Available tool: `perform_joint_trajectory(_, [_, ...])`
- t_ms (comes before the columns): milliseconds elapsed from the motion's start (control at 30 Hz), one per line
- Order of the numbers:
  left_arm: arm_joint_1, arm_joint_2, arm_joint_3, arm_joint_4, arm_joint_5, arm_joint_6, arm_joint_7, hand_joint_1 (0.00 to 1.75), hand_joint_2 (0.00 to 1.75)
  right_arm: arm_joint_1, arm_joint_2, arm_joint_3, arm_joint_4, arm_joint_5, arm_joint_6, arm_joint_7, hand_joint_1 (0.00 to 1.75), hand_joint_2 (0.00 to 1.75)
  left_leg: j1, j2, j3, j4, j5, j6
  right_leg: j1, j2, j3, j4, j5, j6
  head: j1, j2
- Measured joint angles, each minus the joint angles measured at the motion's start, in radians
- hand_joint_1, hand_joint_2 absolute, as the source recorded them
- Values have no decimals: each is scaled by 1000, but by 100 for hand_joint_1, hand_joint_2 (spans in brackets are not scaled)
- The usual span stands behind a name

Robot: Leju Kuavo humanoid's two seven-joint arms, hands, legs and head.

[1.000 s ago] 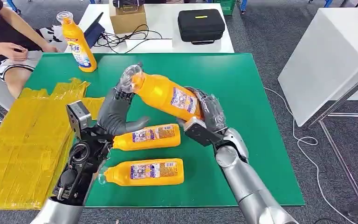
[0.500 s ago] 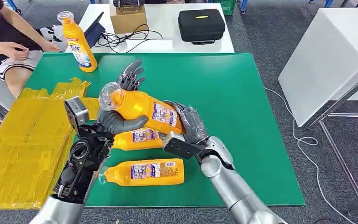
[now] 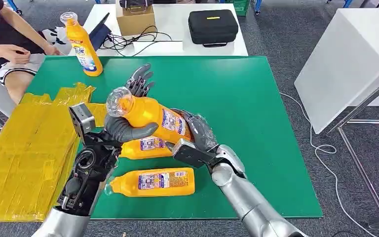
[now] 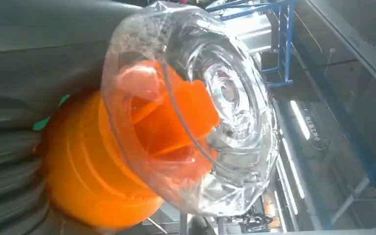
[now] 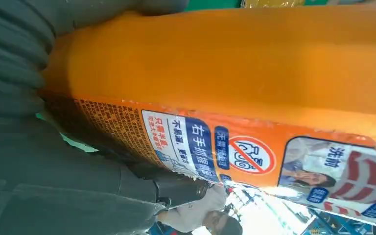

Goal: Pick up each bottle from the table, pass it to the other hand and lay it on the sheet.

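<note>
Right hand (image 3: 197, 132) grips the base end of an orange bottle (image 3: 150, 116), fingers wrapped around its body, holding it tilted above the green table (image 3: 256, 108) with its clear cap (image 3: 119, 98) toward the left. Left hand (image 3: 128, 118) cradles the bottle's neck end: the thick thumb (image 3: 131, 130) lies under the body, while the darker fingers (image 3: 139, 79) stand spread behind it and apart from it. Two more bottles lie on their sides on the table, one (image 3: 145, 146) directly beneath the held bottle, another (image 3: 153, 181) nearer the table's front edge. A fourth bottle (image 3: 81, 45) stands upright at the far left corner. The yellow sheet (image 3: 22, 148) covers the table's left side. A person (image 3: 10, 49) sits beyond that corner.
</note>
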Motion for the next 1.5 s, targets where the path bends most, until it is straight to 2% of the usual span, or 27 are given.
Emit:
perform_joint_trajectory(867, [-3, 0, -13, 0, -20, 6, -5, 175, 175, 3, -4, -3, -10, -23, -20, 8, 175, 175, 0, 0, 0, 0, 0, 0, 0, 0, 0, 0, 0, 0, 0, 0])
perform_joint_trajectory(900, [-3, 0, -14, 0, -20, 5, -5, 175, 175, 5, -5, -3, -14, -23, -20, 9, 131, 175, 0, 0, 0, 0, 0, 0, 0, 0, 0, 0, 0, 0, 0, 0])
perform_joint_trajectory(1333, [-4, 0, -20, -17, -19, 3, -6, 175, 175, 23, -18, -7, -70, -27, -28, 10, 131, 175, 0, 0, 0, 0, 0, 0, 0, 0, 0, 0, 0, 0, 0, 0])
perform_joint_trajectory(1367, [-4, 0, -21, -18, -19, 3, -6, 175, 175, 24, -18, -7, -72, -27, -28, 10, 28, 175, 0, 0, 0, 0, 0, 0, 0, 0, 0, 0, 0, 0, 0, 0])
perform_joint_trajectory(1400, [-4, 0, -21, -19, -19, 3, -6, 175, 175, 25, -18, -7, -72, -27, -28, 10, 0, 175, 0, 0, 0, 0, 0, 0, 0, 0, 0, 0, 0, 0, 0, 0])
perform_joint_trajectory(1500, [-4, 0, -22, -20, -19, 3, -6, 175, 175, 25, -18, -7, -75, -28, -29, 9, 0, 175, 0, 0, 0, 0, 0, 0, 0, 0, 0, 0, 0, 0, 0, 0])
